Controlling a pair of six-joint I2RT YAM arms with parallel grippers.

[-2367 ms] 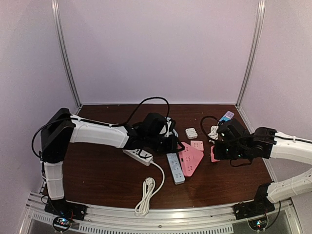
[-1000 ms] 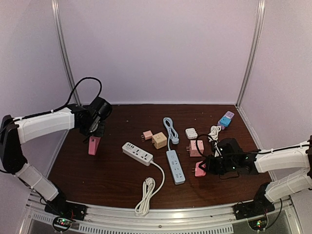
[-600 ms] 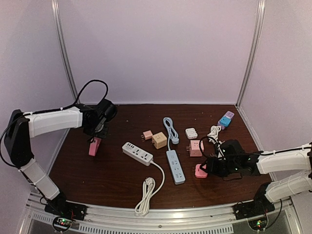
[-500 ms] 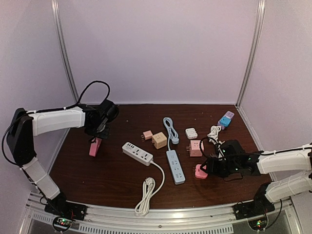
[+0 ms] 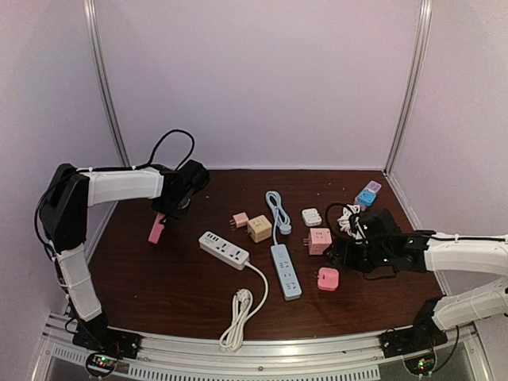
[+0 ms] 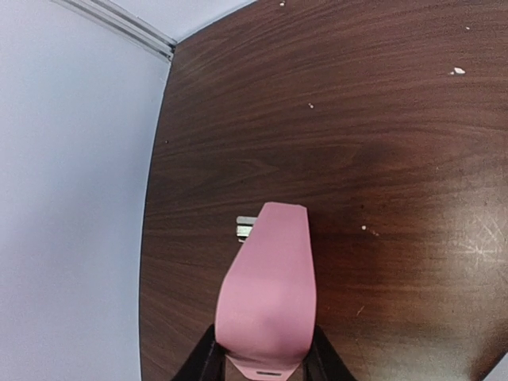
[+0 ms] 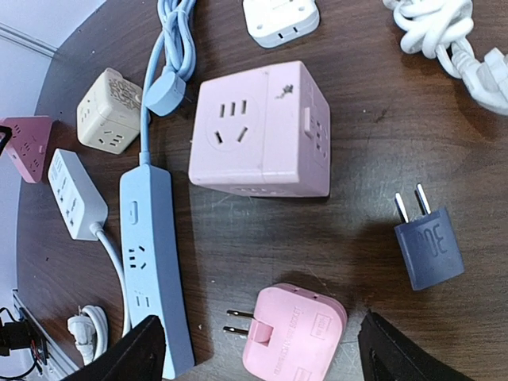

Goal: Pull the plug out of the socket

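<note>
The pink socket (image 6: 266, 298) is a flat wedge with two metal prongs at its far end. My left gripper (image 6: 262, 361) is shut on its wide end, at the table's left side (image 5: 155, 228). The pink plug (image 7: 298, 329) lies flat on the table with its prongs pointing left, apart from the socket. From above, the plug (image 5: 327, 279) sits right of centre. My right gripper (image 7: 262, 337) stands open over it, one finger on each side and neither touching it. In the top view the right gripper (image 5: 349, 258) is just behind the plug.
A pink cube socket (image 7: 262, 131) and a blue power strip (image 7: 151, 254) lie beside the plug. A dark blue plug (image 7: 429, 246) and a white cable (image 7: 444, 32) are to the right. A white power strip (image 5: 225, 249) and a beige cube (image 5: 259, 228) sit mid-table.
The right gripper has opened and let go of the pink plug, which now lies on the table. The left arm carried the pink socket to the left side, then slightly back.
</note>
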